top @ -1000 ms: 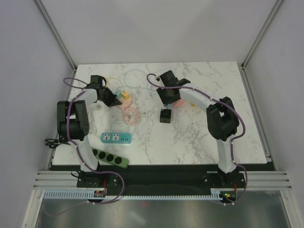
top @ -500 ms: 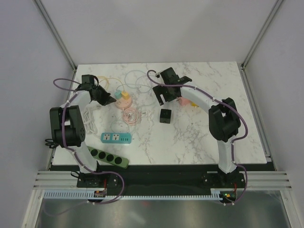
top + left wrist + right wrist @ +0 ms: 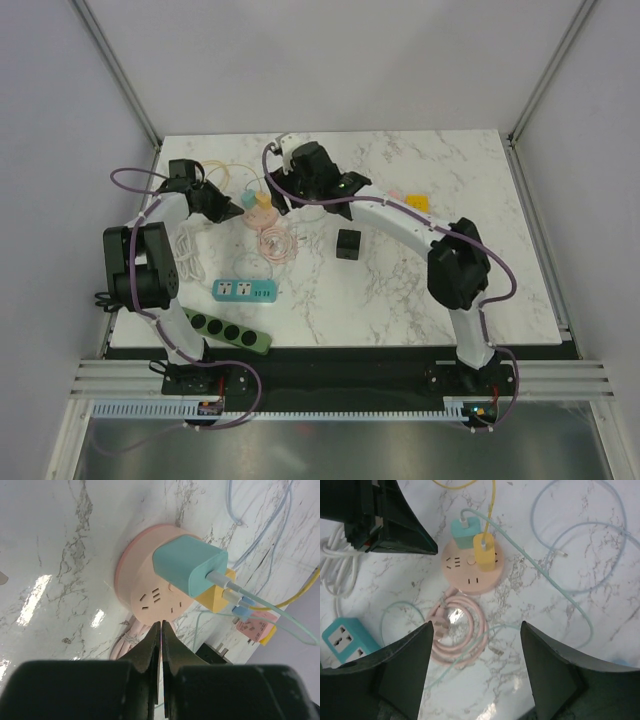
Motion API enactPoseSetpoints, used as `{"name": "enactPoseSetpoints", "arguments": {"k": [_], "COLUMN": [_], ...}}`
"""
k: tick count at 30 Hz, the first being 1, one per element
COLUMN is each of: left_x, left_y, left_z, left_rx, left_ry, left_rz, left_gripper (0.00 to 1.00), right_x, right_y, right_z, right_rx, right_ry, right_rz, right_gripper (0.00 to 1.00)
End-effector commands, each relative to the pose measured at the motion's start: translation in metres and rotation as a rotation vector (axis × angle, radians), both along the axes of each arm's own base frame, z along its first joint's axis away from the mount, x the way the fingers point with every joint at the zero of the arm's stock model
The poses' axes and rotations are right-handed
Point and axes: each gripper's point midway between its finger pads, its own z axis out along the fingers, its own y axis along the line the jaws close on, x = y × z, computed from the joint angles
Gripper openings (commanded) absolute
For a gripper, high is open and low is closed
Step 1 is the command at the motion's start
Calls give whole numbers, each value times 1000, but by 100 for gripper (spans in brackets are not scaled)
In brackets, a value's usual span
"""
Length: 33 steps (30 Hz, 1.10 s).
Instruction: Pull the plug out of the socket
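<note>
A round pink socket [image 3: 145, 587] lies on the marble table with a teal plug [image 3: 187, 565] and a yellow plug [image 3: 217, 597] in it, each with a thin cable. My left gripper [image 3: 161, 625] is shut and empty, its tips just short of the socket's near edge. From above, the left gripper [image 3: 230, 206] sits left of the socket [image 3: 264, 210]. My right gripper [image 3: 476, 630] is open and empty, hovering above the socket [image 3: 470, 575], the teal plug [image 3: 465, 532] and the yellow plug [image 3: 485, 550]. In the top view the right gripper [image 3: 283, 193] is right of the plugs.
The socket's coiled pink cable [image 3: 462, 635] lies beside it. A black cube adapter [image 3: 347, 243], a teal power strip [image 3: 245, 290], a green power strip [image 3: 232, 332] and a white cable [image 3: 190, 245] lie nearby. Loose light-blue and yellow cables [image 3: 580, 545] loop at the back.
My right arm has swung left from the table's middle to above the pink socket. My left gripper drew back a little to the left, then stayed shut beside the socket.
</note>
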Motion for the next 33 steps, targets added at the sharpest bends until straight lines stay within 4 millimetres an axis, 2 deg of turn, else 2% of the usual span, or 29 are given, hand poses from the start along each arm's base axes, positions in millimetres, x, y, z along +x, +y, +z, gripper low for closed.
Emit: {"name": "enactPoseSetpoints", "arguments": {"k": [1,2,7,9,10,11,13,16,30,33], "left_x": [6,6,6,6,5,6,6,5,5,5], "left_y": [-4,-4,-5,-6,-7,-7,-7,-9,-10,-9], "left_z": [15,15,14,14,14,14,14,12,11,10], "left_rx": [-26,-26,-36,-45,-47,-48,-50,-57,-64,-64], "left_ry": [-63,-63,-64,-62,-60,-64,-63,-59,-61,-61], "left_rz": [-30,-30,-32,-29,-31,-30,-28,-31,-35,-33], "left_gripper": [8,8,8,8,7,8,8,8,8,8], "right_x": [24,28,38,45,48,48,52,54,71,74], "right_y": [31,41,58,58,60,64,70,80,94,98], "right_z": [-21,-22,-34,-48,-47,-58,-67,-74,-85,-93], "right_rx": [60,79,80,51,56,44,43,56,72,74], "right_ry": [-21,-45,-95,-98,-106,-99,-94,-92,-135,-129], "right_rz": [3,11,23,0,2,16,28,54,56,55], "right_gripper": [77,75,64,63,62,62,62,61,58,54]}}
